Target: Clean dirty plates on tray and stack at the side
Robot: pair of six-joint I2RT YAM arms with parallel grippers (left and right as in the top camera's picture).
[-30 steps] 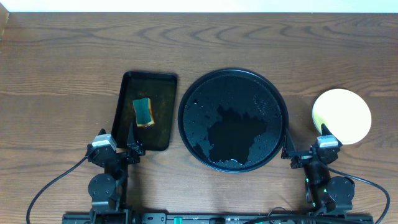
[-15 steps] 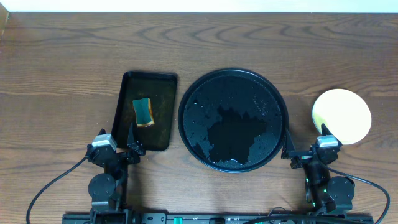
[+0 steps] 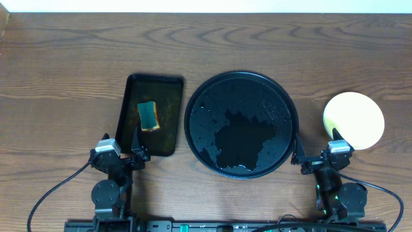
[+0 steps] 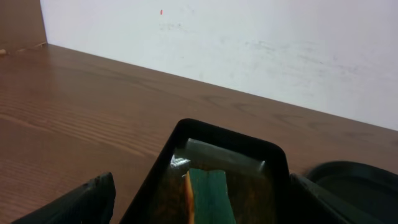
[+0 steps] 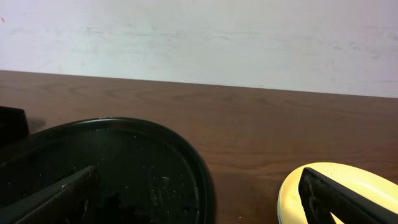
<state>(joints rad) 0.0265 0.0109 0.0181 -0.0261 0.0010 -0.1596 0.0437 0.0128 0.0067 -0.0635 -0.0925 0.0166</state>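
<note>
Plates [image 3: 353, 120]: only yellow top shows, by desk [image 3: 64, 77] right edge, off tray [image 3: 241, 96]; task likely finished. Tray wet. Sponge [image 3: 149, 115] parked in small tray [image 3: 168, 138]. Left pincer [image 4: 205, 199] and right pincer [image 5: 205, 193] spread wide, empty, at near edge.

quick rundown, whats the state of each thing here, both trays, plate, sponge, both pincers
round tray: wet, puddle and droplets, no plates on it
small tray: holds brownish water and the sponge
sponge: lying flat, green side up
yellow plate: on the table right of the round tray, no smears visible
left pincer: open, holding nothing
right pincer: open, holding nothing
</note>
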